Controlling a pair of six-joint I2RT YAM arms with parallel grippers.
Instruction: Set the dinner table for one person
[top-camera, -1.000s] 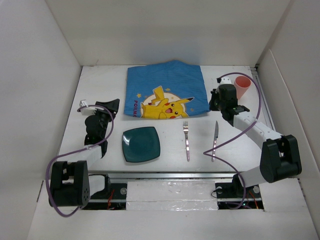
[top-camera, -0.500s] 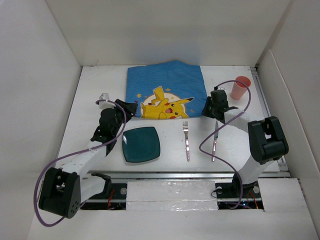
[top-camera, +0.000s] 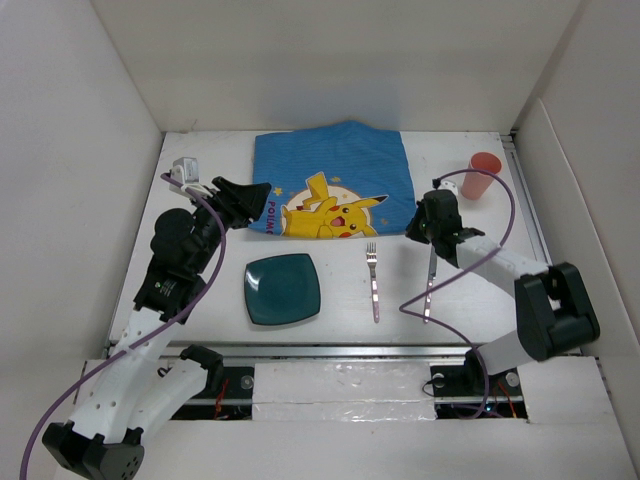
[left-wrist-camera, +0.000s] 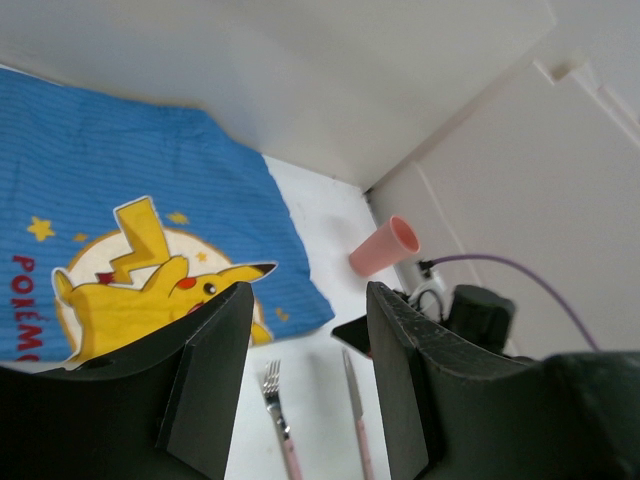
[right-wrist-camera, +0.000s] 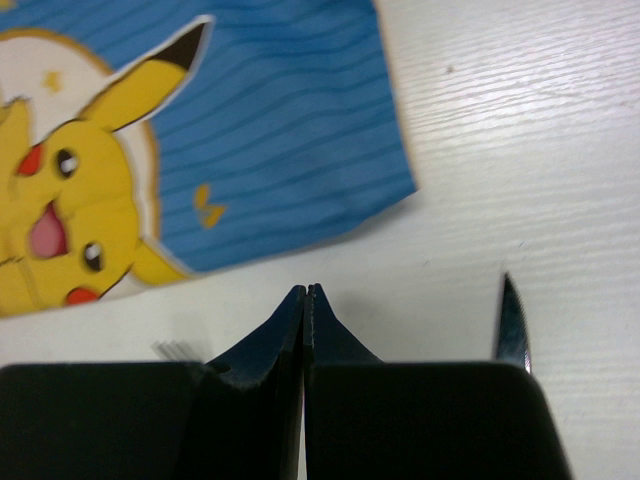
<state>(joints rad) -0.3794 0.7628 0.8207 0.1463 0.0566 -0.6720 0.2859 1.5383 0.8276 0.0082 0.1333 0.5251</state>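
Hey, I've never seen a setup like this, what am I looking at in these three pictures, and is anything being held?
You see two black-and-white robot arms, the left arm and the right arm, bolted at the near edge of a white dinner table. The wide picture looks down from above and behind them. The other two come from a camera on each wrist, each showing its own tool. On the table are a blue cartoon-printed cloth, a dark teal square plate, a pink-handled metal fork, a pink-handled metal knife and a pink tapered cup. The left tool is open, the right tool is shut, and neither holds anything.
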